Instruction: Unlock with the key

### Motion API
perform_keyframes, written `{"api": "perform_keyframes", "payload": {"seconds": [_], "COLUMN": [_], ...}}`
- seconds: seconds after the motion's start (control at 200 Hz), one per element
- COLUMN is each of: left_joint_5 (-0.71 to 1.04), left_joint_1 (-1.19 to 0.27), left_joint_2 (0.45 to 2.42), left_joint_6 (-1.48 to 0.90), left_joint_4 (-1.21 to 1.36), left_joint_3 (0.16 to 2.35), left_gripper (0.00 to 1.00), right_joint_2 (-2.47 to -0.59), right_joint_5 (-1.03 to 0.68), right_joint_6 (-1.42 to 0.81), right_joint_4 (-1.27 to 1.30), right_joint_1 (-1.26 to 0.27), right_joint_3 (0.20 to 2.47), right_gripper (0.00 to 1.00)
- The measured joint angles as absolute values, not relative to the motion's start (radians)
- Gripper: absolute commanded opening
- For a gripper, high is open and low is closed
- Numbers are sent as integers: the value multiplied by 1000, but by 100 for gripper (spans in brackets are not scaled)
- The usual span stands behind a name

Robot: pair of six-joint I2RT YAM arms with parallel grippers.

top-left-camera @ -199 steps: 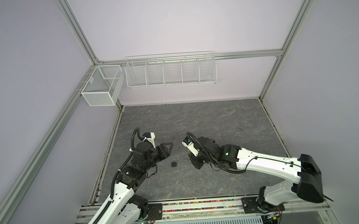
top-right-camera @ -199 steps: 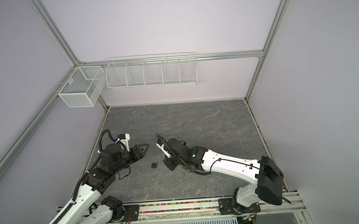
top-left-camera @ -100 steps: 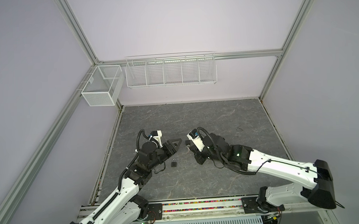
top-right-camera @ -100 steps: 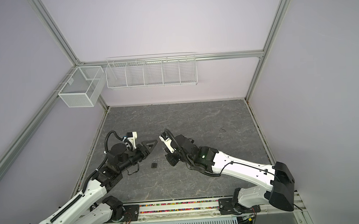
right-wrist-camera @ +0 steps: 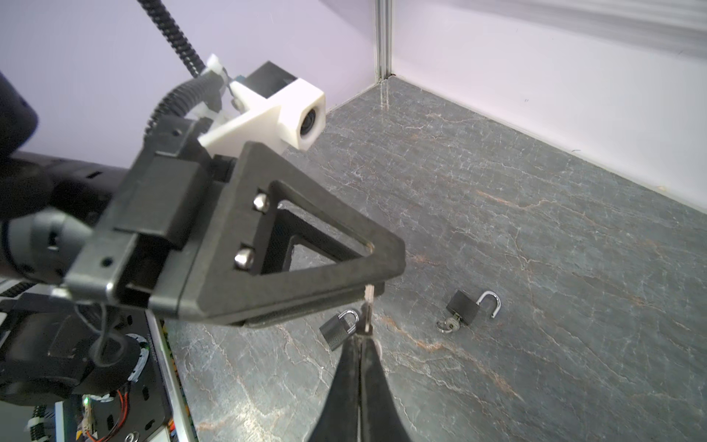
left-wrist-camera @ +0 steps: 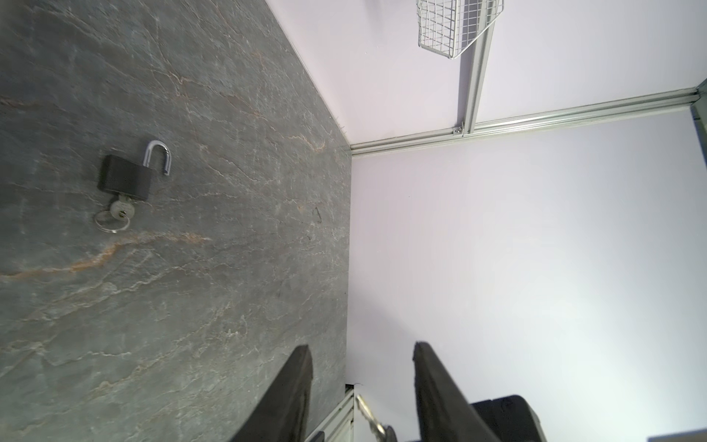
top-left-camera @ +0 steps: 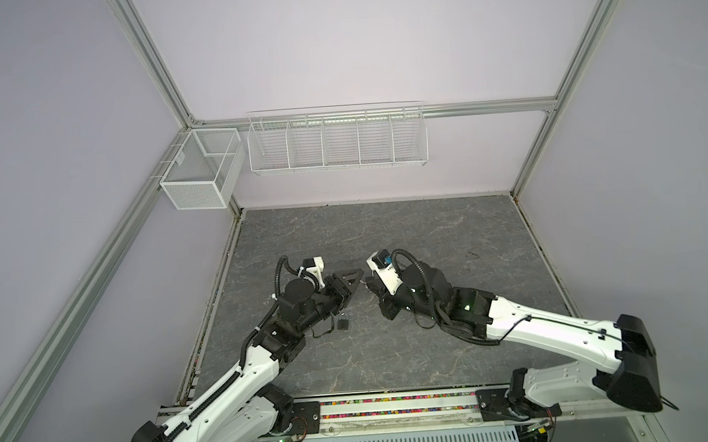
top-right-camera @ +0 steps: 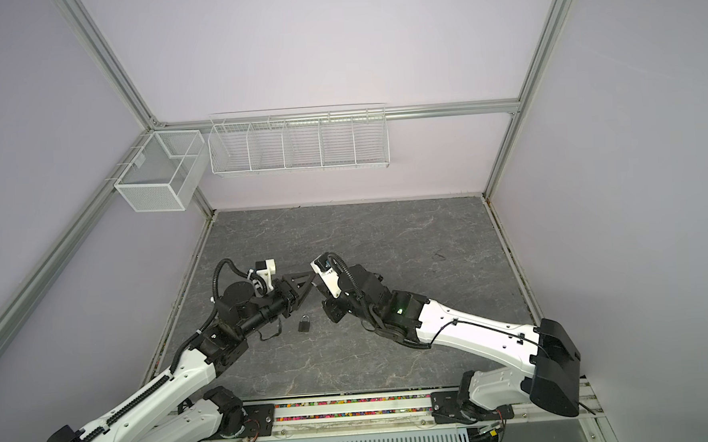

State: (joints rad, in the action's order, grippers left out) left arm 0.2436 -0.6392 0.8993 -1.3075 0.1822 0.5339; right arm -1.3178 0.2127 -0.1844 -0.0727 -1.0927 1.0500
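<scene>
The left arm (top-left-camera: 244, 373) and the right arm (top-left-camera: 549, 332) both reach inward from the front, elbows low and forearms angled toward each other. The left tool (top-left-camera: 357, 278) points right and is rolled on its side, its two fingers (left-wrist-camera: 298, 382) parted with a clear gap. The right tool (right-wrist-camera: 361, 338) points left, its fingers pressed together on a key (right-wrist-camera: 368, 306). The key's blade sits in the left tool's gap. The two tools nearly meet tip to tip.

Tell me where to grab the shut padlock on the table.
Grip the shut padlock by its black body, from straight above, across the two narrow sides: it seems to lie flat, shackle closed, and this leaves the bottom end free for the key.
</scene>
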Motion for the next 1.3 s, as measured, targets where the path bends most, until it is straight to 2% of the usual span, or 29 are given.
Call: {"api": "perform_keyframes", "payload": {"seconds": [0.365,0.615,0.805,0.845,0.91,0.975,1.04,1.19,1.305], "left_joint_5": [232,224,221,221,217,209,199,171,165], "left_joint_1": [-643,-642,-643,-643,-643,-643,-643,-643,-643], "left_joint_2": [908,909,909,909,909,909,909,908,908], "left_joint_6": [-1372,-1380,-1375,-1372,-1357,-1328,-1282,-1089,-904], "left_joint_4": [226,220,218,218,212,194,175,132,125], "left_joint_3": [534,533,533,533,533,537,549,613,667], "left_gripper": [20,0,0,0,0,0,0,0,0], "right_joint_2": [-1364,-1368,-1368,-1367,-1367,-1362,-1345,-1253,-1198], "right_joint_5": [216,216,216,216,216,216,212,137,-3], "right_joint_6": [-166,-157,-154,-153,-143,-141,-144,-187,-260], "right_joint_4": [-12,0,1,0,-4,-14,-35,-82,-108], "right_joint_1": [-1093,-1093,-1093,-1093,-1093,-1093,-1092,-1055,-965], "right_joint_3": [1050,1050,1050,1050,1050,1050,1048,1023,1021], "right_gripper": [7,7,7,12,29,40,58,69,75]}}
